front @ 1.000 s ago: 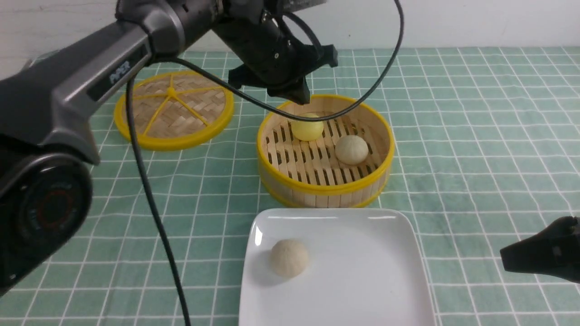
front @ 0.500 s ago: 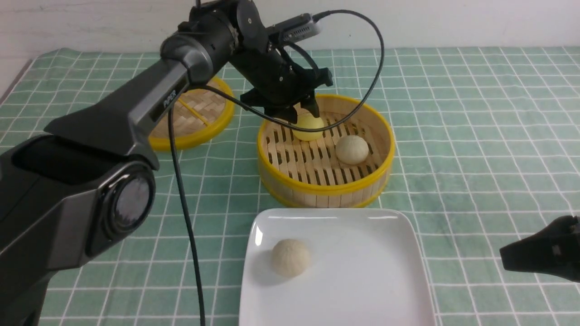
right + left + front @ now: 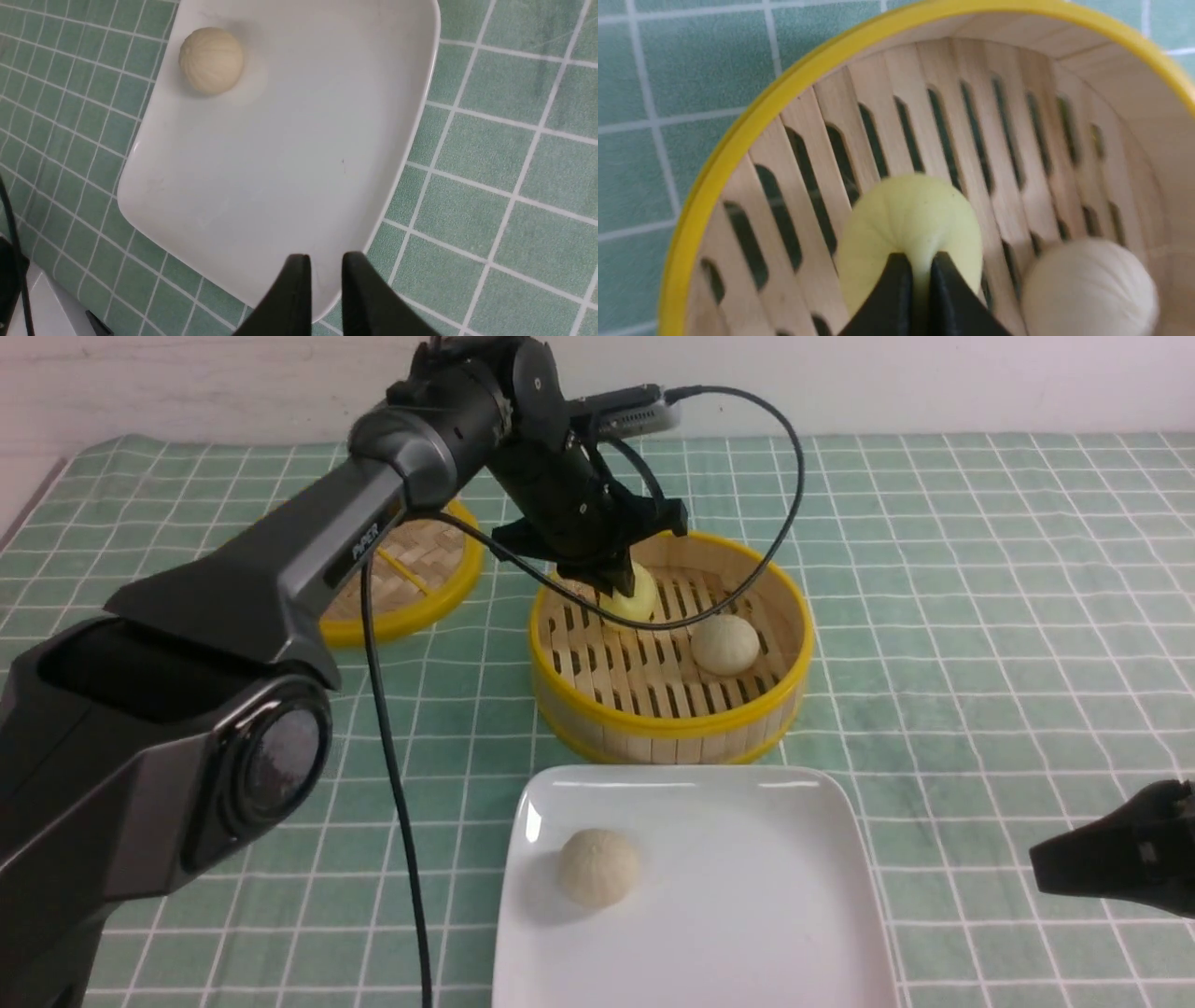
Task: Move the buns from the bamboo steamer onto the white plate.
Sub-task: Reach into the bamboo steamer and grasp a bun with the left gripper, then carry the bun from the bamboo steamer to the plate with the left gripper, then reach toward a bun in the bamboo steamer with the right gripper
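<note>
While right gripper (image 3: 1038, 871) hangs, jaws apart, at white plate's (image 3: 747, 915) 3 o'clock, left gripper (image 3: 621, 586) pinches yellow bun (image 3: 639, 601) at bamboo steamer's (image 3: 672, 721) 11 o'clock.

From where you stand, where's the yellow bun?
In the front view, the yellow bun sits in the bamboo steamer, left of the cream bun there.

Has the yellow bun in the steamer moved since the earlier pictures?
Yes, slightly: the smooth round yellow bun sits a little nearer the left wall of the yellow-rimmed wooden steamer.
</note>
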Robot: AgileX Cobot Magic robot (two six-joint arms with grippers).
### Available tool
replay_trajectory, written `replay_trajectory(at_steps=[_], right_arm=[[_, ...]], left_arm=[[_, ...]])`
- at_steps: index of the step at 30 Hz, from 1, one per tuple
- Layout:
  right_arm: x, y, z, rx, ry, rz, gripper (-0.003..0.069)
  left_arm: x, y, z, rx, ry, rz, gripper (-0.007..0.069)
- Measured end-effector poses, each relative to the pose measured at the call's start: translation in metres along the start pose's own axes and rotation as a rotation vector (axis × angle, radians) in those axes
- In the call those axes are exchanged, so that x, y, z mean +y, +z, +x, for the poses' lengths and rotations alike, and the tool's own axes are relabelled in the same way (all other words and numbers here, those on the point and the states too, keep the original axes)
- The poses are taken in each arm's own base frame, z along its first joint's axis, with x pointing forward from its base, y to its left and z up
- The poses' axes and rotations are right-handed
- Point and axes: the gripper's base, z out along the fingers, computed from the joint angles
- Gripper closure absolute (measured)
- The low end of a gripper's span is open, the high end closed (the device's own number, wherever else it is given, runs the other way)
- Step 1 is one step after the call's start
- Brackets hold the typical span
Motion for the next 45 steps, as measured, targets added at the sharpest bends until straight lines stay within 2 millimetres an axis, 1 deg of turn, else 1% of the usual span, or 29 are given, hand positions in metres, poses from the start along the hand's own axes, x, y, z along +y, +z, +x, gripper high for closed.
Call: replay_trajectory(at_steps=[1, 3, 4, 5, 6, 8, 9, 10, 12, 14, 16, 17, 18, 19, 21, 22, 23, 24, 25, 28, 30, 35, 36, 37, 38, 39, 41, 44, 45], right_arm=[[0.0, 0.0, 0.0, 0.001, 0.0, 0.0, 0.0534], [0.0, 0.0, 0.0, 0.002, 0.0, -0.002, 0.0534], [0.0, 0.0, 0.0, 0.003, 0.001, -0.002, 0.0534], [0.0, 0.0, 0.0, 0.003, 0.001, -0.002, 0.0534], [0.0, 0.0, 0.0, 0.003, 0.001, -0.004, 0.0534], [0.0, 0.0, 0.0, 0.004, 0.001, -0.005, 0.0534], [0.0, 0.0, 0.0, 0.006, 0.001, -0.006, 0.0532], [0.001, 0.0, 0.001, 0.009, 0.001, -0.009, 0.0531], [0.001, 0.0, 0.001, 0.012, 0.0, -0.009, 0.0529], [0.001, 0.0, 0.001, 0.012, 0.0, -0.009, 0.0527], [0.001, 0.0, 0.001, 0.01, 0.0, -0.007, 0.0526], [0.0, 0.0, 0.001, 0.007, 0.0, -0.005, 0.0524], [0.0, 0.0, 0.0, 0.005, -0.001, -0.004, 0.0524], [0.0, 0.0, 0.0, 0.0, -0.001, -0.001, 0.0524], [0.0, 0.0, -0.001, -0.004, -0.003, 0.002, 0.0524], [0.0, 0.0, 0.0, -0.004, -0.003, 0.002, 0.0524], [0.0, 0.0, -0.001, -0.005, -0.002, 0.002, 0.0524], [0.0, 0.0, -0.001, -0.007, -0.001, 0.001, 0.0524], [0.0, 0.0, -0.001, -0.006, -0.001, 0.001, 0.0523], [0.0, 0.0, -0.001, -0.007, -0.001, 0.001, 0.0519], [0.0, 0.0, -0.001, -0.007, -0.001, 0.001, 0.0517], [0.0, 0.0, -0.001, -0.008, -0.001, 0.001, 0.0514], [0.0, 0.0, -0.001, -0.009, 0.0, -0.001, 0.0514], [0.0, 0.0, -0.001, -0.008, 0.0, -0.001, 0.0513], [0.0, 0.0, -0.001, -0.008, 0.0, -0.001, 0.0513], [0.0, 0.0, 0.0, -0.004, 0.0, -0.004, 0.0512], [0.001, 0.0, 0.0, 0.005, 0.001, -0.012, 0.051], [0.003, 0.0, 0.002, 0.019, -0.008, -0.032, 0.051], [0.004, 0.0, 0.002, 0.022, -0.012, -0.045, 0.0512]], left_arm=[[-0.002, -0.01, -0.002, -0.006, 0.012, -0.001, 0.0602], [-0.012, -0.052, -0.008, -0.041, 0.043, 0.001, 0.0602], [-0.016, -0.068, -0.01, -0.062, 0.051, 0.007, 0.0602], [-0.021, -0.088, -0.012, -0.091, 0.059, 0.016, 0.0603], [-0.025, -0.108, -0.012, -0.121, 0.067, 0.025, 0.0603], [-0.031, -0.139, -0.008, -0.149, 0.076, 0.038, 0.0603], [-0.031, -0.151, -0.002, -0.143, 0.082, 0.037, 0.0603], [-0.032, -0.157, 0.004, -0.13, 0.086, 0.036, 0.0603], [-0.028, -0.163, 0.023, -0.069, 0.081, 0.026, 0.0603], [-0.023, -0.161, 0.049, 0.023, 0.066, 0.011, 0.0603], [-0.016, -0.153, 0.086, 0.143, 0.065, -0.018, 0.0603], [-0.015, -0.146, 0.111, 0.222, 0.076, -0.03, 0.0603], [-0.015, -0.14, 0.127, 0.275, 0.084, -0.037, 0.0602], [-0.016, -0.131, 0.153, 0.356, 0.102, -0.045, 0.0601], [-0.018, -0.117, 0.185, 0.455, 0.131, -0.052, 0.0599], [-0.019, -0.115, 0.189, 0.463, 0.133, -0.053, 0.0599], [-0.022, -0.101, 0.208, 0.491, 0.155, -0.053, 0.0596], [-0.024, -0.092, 0.217, 0.48, 0.168, -0.05, 0.0594], [-0.026, -0.086, 0.222, 0.464, 0.179, -0.046, 0.0592], [-0.032, -0.073, 0.227, 0.43, 0.2, -0.035, 0.058], [-0.037, -0.067, 0.229, 0.421, 0.205, -0.03, 0.0553], [-0.048, -0.056, 0.231, 0.382, 0.221, -0.011, 0.0415], [-0.05, -0.055, 0.231, 0.363, 0.223, -0.005, 0.0368], [-0.051, -0.055, 0.23, 0.348, 0.222, -0.001, 0.033], [-0.051, -0.055, 0.23, 0.345, 0.222, 0.0, 0.0323], [-0.052, -0.054, 0.228, 0.33, 0.219, 0.006, 0.0269], [-0.052, -0.055, 0.228, 0.325, 0.221, 0.007, 0.0221], [-0.053, -0.062, 0.223, 0.327, 0.254, -0.011, 0.0215], [-0.055, -0.07, 0.216, 0.314, 0.293, -0.033, 0.0244]])
